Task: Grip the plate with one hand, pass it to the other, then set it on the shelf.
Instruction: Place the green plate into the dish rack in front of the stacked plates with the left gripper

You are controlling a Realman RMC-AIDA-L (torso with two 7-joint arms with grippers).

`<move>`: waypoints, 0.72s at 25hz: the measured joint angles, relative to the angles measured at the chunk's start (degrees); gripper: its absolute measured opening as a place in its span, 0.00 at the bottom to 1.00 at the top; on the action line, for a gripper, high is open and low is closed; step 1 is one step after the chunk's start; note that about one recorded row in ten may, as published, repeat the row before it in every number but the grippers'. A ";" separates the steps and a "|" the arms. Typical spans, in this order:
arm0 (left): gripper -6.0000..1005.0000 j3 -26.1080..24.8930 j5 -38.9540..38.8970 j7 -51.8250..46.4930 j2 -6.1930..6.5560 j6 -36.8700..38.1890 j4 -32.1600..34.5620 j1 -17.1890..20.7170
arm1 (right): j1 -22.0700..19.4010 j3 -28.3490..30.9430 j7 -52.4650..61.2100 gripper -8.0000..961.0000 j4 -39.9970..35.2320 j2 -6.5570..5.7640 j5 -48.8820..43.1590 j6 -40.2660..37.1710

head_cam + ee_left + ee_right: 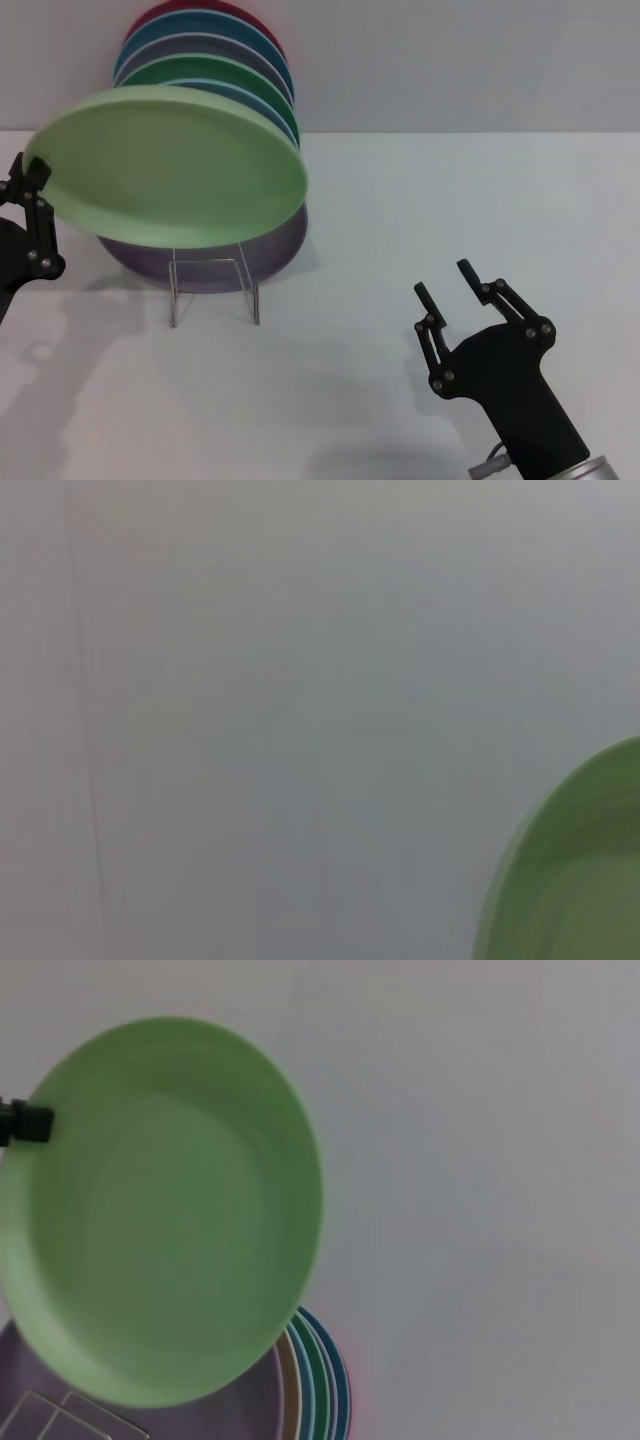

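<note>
The plate [170,165] is up in the air on my head view, pale green and tilted, pinched at its far-left rim by the left gripper [35,185] — jaws clamped on the edge. It hangs in front of the row of plates [215,60] standing against the wall, above the lilac plate [270,255] and the wire shelf [213,290] on the desk [420,200]. The right gripper [445,278] waits low on the right side, well apart from the plate, jaws spread and holding nothing.

My left wrist view gives me little: bare desk and a curved slice of the plate in one corner. That arm's own jaws don't show here.

The right wrist view looks at the plate face-on, with the black tip of the left gripper biting its rim, and the shelf wire and the stacked rims peeking out behind it.

I judge the first grip done and the placing just ahead. Next I'd set the plate on the shelf with the left gripper, and only then let it release — the thin, smooth rim could slip if the grip is shallow.
</note>
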 joint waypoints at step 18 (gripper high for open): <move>0.04 4.27 0.39 10.62 -0.30 -8.35 0.78 -0.41 | 0.36 2.31 -0.22 0.41 -0.51 0.08 0.24 -0.11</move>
